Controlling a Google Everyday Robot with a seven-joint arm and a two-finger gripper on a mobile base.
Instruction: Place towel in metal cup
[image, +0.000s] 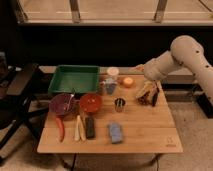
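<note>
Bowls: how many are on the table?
2. A dark purple bowl is at the left; the red bowl is just right of it, beside the metal cup. None seems hidden. The claw hovers over the right rear of the table.

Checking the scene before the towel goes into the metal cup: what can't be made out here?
Camera view:
1. Metal cup: its dark inside is too small to check.
2. Gripper, open above the right side of the table: it hides what lies beneath.
3. Arm: cut off by the right edge.
</note>
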